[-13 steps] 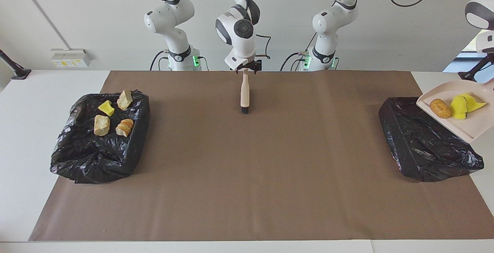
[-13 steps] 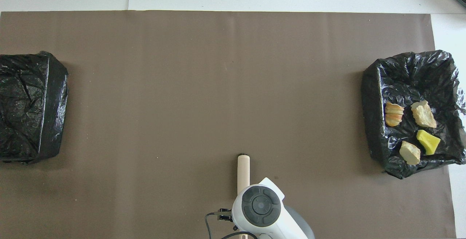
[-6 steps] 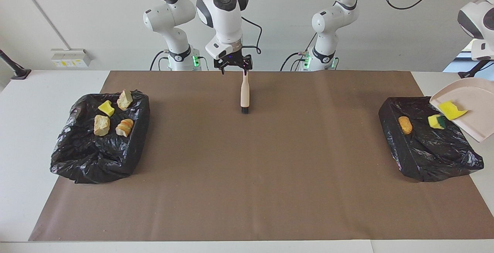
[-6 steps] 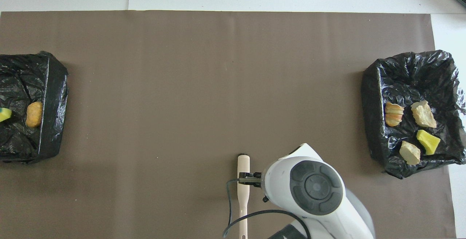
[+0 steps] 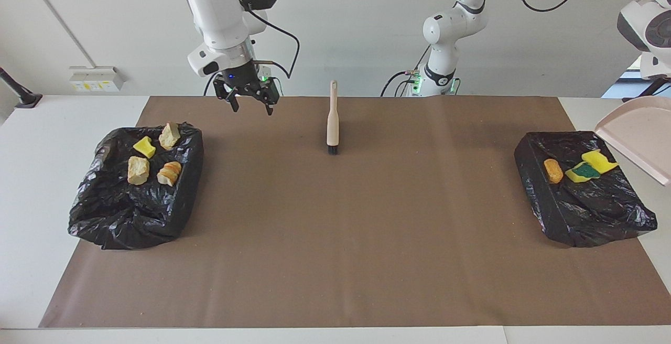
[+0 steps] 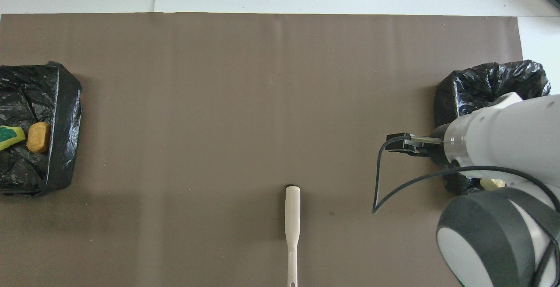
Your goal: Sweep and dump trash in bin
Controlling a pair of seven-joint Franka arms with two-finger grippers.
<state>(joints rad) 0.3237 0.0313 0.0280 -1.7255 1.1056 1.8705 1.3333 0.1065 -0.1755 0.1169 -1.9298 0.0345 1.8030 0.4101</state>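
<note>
White surface with a brown mat; white wall at 12 o'clock (facing-view clock). A bin at 3 o'clock holds trash: cork and sponges. A second bin at 9 o'clock holds four scraps. The brush lies near 12. The right pincer, wide and empty, hangs over the mat's 11 o'clock edge. The left pincer, out of frame, grips narrowly the raised pan beside the 3 o'clock bin. Bare mat runs from the brush to the 6 o'clock edge.

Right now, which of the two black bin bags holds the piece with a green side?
The black bag at the left arm's end of the table. Its green-backed yellow sponge lies beside a brown cork-like lump; the other bag holds only yellow and beige scraps.
</note>
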